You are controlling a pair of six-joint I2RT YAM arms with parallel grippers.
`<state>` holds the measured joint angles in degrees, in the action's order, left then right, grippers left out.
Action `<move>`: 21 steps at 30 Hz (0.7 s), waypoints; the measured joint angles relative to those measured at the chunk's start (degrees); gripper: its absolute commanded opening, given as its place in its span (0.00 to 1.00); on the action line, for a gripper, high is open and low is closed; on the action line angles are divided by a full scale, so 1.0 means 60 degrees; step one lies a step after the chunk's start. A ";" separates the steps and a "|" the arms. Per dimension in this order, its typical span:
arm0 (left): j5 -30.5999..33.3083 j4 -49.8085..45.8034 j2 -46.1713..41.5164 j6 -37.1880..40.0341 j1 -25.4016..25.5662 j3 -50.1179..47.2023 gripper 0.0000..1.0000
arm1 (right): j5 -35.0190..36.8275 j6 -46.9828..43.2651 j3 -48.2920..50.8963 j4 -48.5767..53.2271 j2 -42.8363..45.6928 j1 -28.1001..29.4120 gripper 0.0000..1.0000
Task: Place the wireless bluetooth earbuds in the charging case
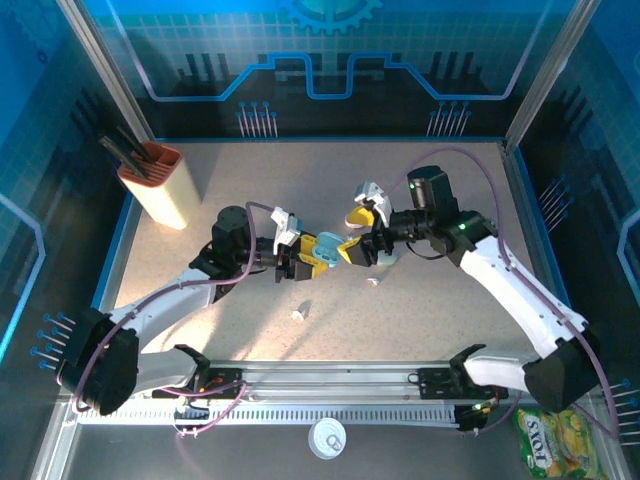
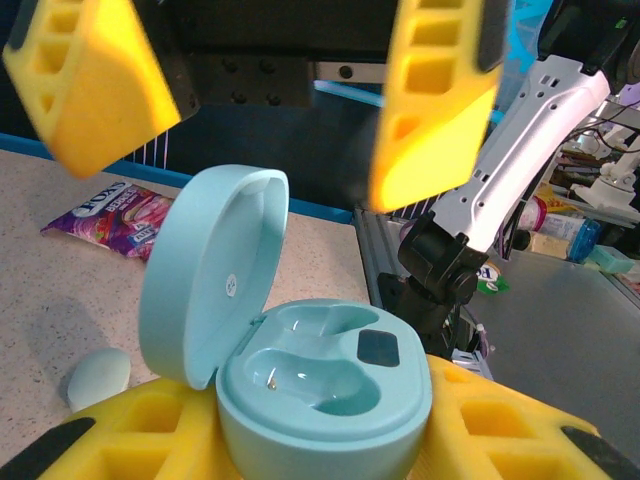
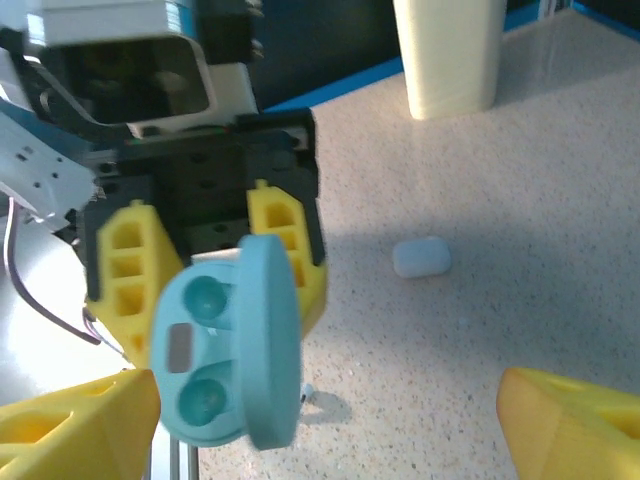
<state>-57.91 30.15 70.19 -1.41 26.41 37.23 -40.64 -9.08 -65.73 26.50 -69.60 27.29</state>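
Above table [image 1: 300, 180], case [image 2: 320, 390] in left tool [image 1: 312, 252]

Clear room lies between the right gripper [image 2: 260, 170], its fingers spread wide, and the two wells [image 2: 320, 375] of the charging case [image 2: 330, 430], whose raised lid [image 2: 210, 270] walls off one side.

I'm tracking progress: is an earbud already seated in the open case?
No, both hollows of the open teal case are bare in the left wrist view.
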 measured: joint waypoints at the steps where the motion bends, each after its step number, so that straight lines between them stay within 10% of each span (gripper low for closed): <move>1: 0.0000 0.0040 0.0000 -0.0004 -0.0004 0.0000 0.39 | -0.0098 0.0058 0.0157 -0.0219 0.0168 -0.0004 0.88; 10: 0.0364 0.1337 0.0000 -0.0466 -0.0404 -0.0262 0.39 | 0.0044 0.1698 0.1384 -0.2306 0.0994 -0.0353 0.85; 21: 0.1836 0.3442 0.0135 -0.1100 -0.1111 -0.0940 0.39 | 0.4044 0.4666 0.2353 -0.3778 0.0051 -0.0696 0.81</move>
<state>-46.89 50.81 71.00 -8.01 19.75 31.59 -16.38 18.92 -51.62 3.84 -69.30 23.11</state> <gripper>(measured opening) 0.393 0.819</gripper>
